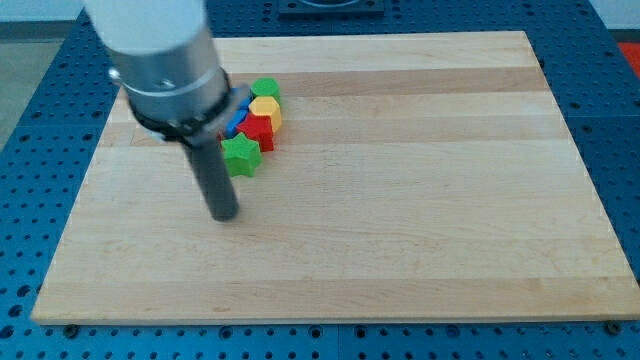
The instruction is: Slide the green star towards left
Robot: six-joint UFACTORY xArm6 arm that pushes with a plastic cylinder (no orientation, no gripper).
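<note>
Green star [241, 155] sits behind and slightly right of my tip [224, 213]; we carry no claw, so we must circle right before pushing left.

Robotics lab bench, by look of it. Pale wooden board [400, 200] sits on blue perforated metal table [30, 200] with regular grid of mounting holes, kind used for fixtures. Grey cylindrical robot arm [160, 60] carries dark rod. Small coloured blocks [255, 125] clustered on board, test-object style. No domestic furnishings visible.
</note>
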